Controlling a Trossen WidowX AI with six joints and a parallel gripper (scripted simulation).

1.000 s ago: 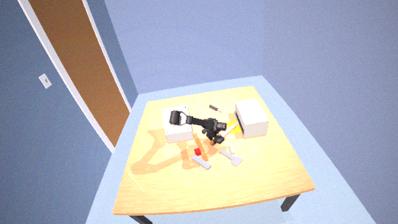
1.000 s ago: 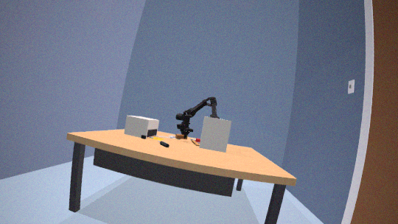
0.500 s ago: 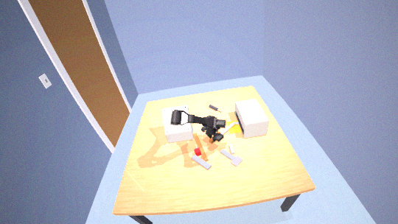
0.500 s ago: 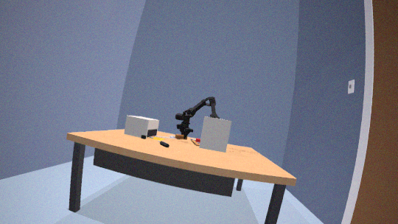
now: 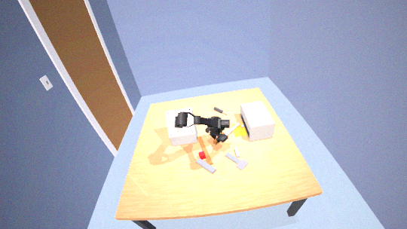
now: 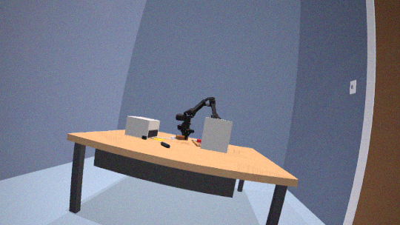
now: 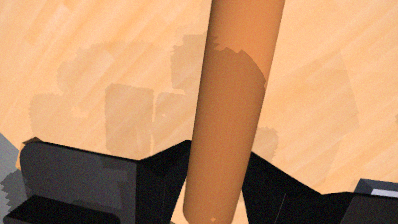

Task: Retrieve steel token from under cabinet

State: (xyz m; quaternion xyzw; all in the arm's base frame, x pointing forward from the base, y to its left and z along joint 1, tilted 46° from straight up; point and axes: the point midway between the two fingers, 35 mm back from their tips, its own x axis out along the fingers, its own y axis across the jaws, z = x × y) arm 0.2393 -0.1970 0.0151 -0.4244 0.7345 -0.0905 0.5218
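In the top view, the yellow marked area lies before the cabinet, and a pale shaft reaches over it from my side. The token I cannot see; probably it is still under the cabinet, so extraction and release remain. A red cube and flat grey bar lie away from this path.

In the exterior view, my gripper is low, beside the wooden handle.

In the wrist view, my fingers are partly open, closed on this handle (a good start, I think).
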